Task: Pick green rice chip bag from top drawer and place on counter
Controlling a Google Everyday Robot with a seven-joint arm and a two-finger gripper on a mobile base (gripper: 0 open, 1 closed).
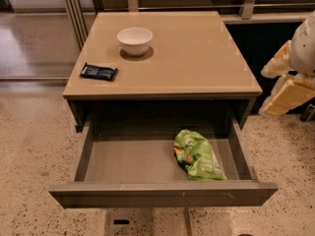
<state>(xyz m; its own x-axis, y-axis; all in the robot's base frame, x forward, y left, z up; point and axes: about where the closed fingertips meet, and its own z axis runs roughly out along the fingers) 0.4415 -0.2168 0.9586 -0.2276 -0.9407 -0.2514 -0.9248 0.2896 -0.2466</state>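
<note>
The green rice chip bag [198, 155] lies crumpled on the floor of the open top drawer [162, 193], right of the middle and near the front panel. The drawer is pulled out wide below the tan counter [192, 58]. My gripper [284, 82] hangs at the right edge of the view, to the right of the counter and apart from it, above and right of the drawer. It holds nothing that I can see and is well away from the bag.
A white bowl [135, 40] stands on the counter at the back left. A small flat black packet [99, 72] lies near the counter's left front edge. Speckled floor surrounds the cabinet. A rail and dark wall run behind it.
</note>
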